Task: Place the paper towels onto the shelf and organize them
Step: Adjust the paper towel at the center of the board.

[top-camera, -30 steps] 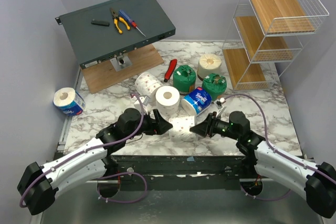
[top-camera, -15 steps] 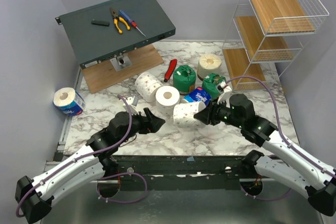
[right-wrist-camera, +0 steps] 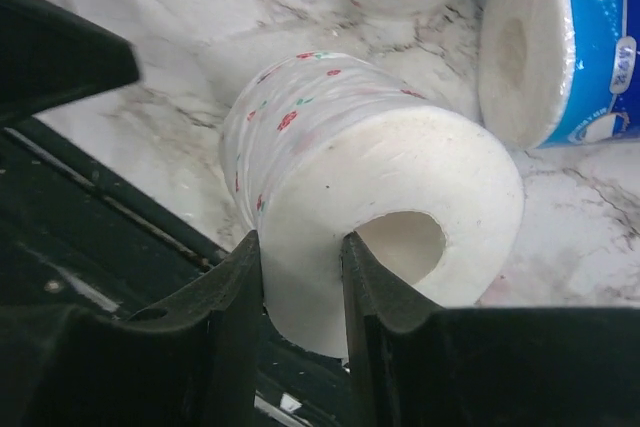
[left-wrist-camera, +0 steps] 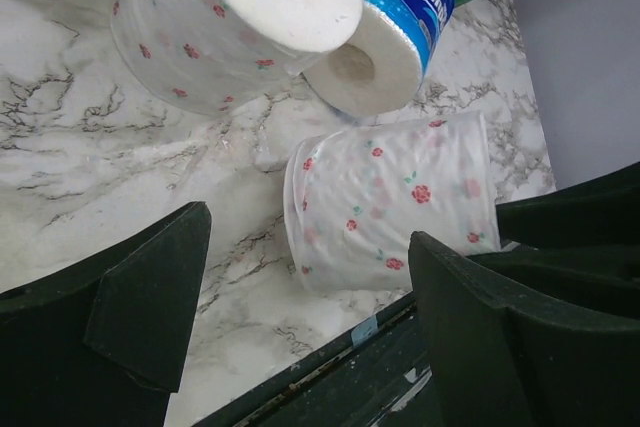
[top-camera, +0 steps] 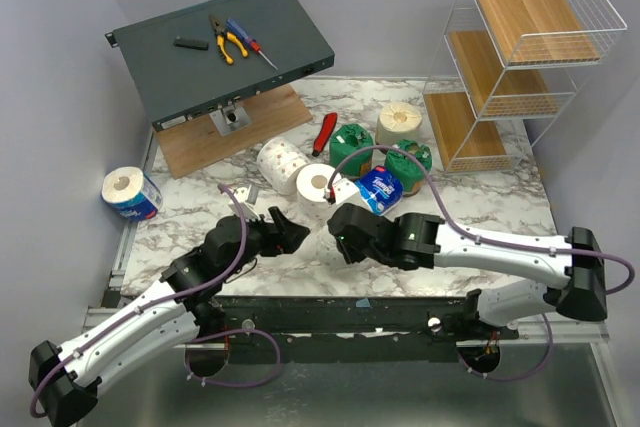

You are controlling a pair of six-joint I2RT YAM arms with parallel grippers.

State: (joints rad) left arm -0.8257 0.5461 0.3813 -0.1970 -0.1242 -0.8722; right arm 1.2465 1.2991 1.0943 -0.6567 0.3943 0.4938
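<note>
Your left gripper (top-camera: pixel 296 235) hangs with jaws apart, empty, just beside the pink-specked paper towel roll (left-wrist-camera: pixel 390 202) at the near edge of the desk (top-camera: pixel 200 217). Your right gripper (right-wrist-camera: pixel 300 247) pinches that roll's wall, one finger inside the core. The roll looks light and squashy, so squeeze gently. The shelf (top-camera: pixel 520 12) stands well apart, far right.

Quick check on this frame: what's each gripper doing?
Left gripper: open, holding nothing.
Right gripper: closed on the wall of a pink-speckled paper towel roll, one finger inside its core.
</note>
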